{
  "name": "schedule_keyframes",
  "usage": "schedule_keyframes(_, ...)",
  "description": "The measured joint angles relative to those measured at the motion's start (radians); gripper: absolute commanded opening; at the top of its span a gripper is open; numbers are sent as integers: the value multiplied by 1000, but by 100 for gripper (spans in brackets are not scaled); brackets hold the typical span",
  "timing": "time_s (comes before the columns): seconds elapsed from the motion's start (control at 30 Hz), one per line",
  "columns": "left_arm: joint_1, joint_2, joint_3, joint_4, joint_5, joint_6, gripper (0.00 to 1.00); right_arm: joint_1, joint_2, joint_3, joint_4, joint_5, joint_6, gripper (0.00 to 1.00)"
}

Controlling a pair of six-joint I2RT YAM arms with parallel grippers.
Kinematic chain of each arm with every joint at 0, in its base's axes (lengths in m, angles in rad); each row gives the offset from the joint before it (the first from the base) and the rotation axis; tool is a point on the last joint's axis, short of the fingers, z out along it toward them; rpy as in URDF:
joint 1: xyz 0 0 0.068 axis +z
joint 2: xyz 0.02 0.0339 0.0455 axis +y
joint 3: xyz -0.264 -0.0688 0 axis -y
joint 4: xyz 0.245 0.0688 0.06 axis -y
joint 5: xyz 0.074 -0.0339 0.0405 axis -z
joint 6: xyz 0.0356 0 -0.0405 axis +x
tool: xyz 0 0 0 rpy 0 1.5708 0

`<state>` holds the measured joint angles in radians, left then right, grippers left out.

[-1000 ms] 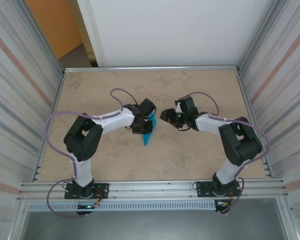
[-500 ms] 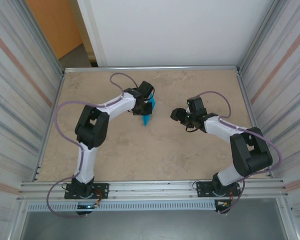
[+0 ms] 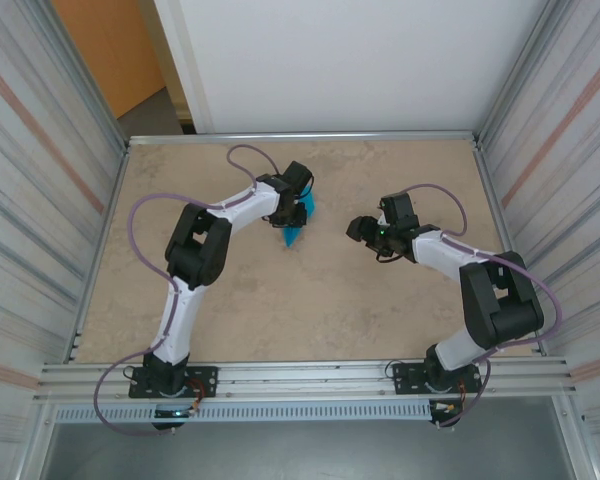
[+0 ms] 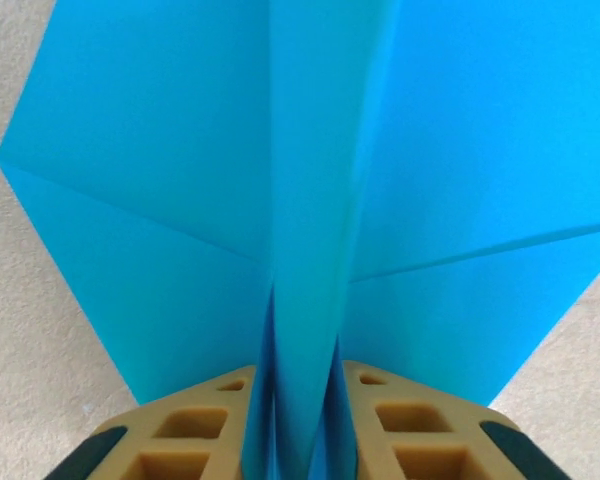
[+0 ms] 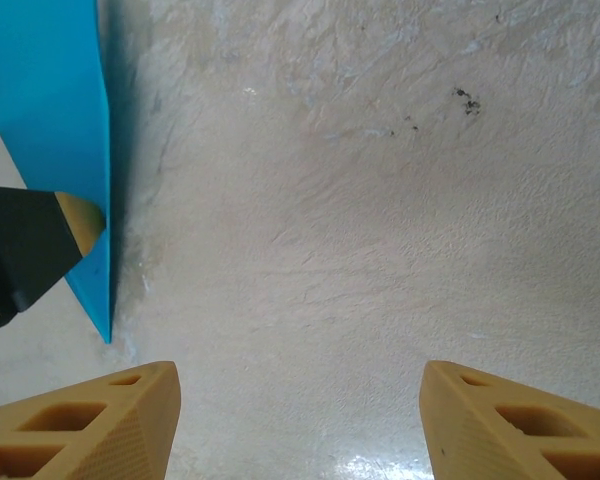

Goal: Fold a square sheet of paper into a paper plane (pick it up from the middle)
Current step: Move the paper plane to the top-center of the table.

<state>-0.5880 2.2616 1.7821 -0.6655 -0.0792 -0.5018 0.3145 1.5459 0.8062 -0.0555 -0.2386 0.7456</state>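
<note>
Judging by the layered creases and spread wings, the folding looks done: the paper plane [image 3: 294, 230] is a pointed dart, left of the counter's [image 3: 380, 310] middle and toward the far half, nose aimed at the near edge; what seems left is setting it down and backing the arms off; the left claw [image 3: 296, 208] has the plane's centre keel running between its fingers [image 4: 400, 425], which stand close on either side with a thin dark sliver next to each, so whether they pinch the fold or merely flank it I cannot tell; the right claw [image 3: 358, 228] stands apart with nothing between its fingers, well to the right of the plane and facing it across bare counter; from its wrist the plane's long straight edge [image 5: 60, 120] runs down to a sharp tip at or just above the surface; room is generous, I think, with open counter between the claws and toward the near edge; the far rail [image 3: 300, 137] is the nearest boundary to the left claw.
</note>
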Motion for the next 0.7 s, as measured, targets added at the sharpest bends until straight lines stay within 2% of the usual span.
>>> schedule_keyframes(0.2, 0, 17, 29, -19, -5, -6, 31, -5, 22, 0, 0, -3, 0, 64)
schedule_keyframes(0.5, 0, 65, 108, -49, -20, -31, 42, -8, 36, 1, 0, -20, 0, 64)
schedule_keyframes(0.7, 18, 84, 139, -48, -24, -80, 43, -8, 42, 2, 0, -21, 0, 64)
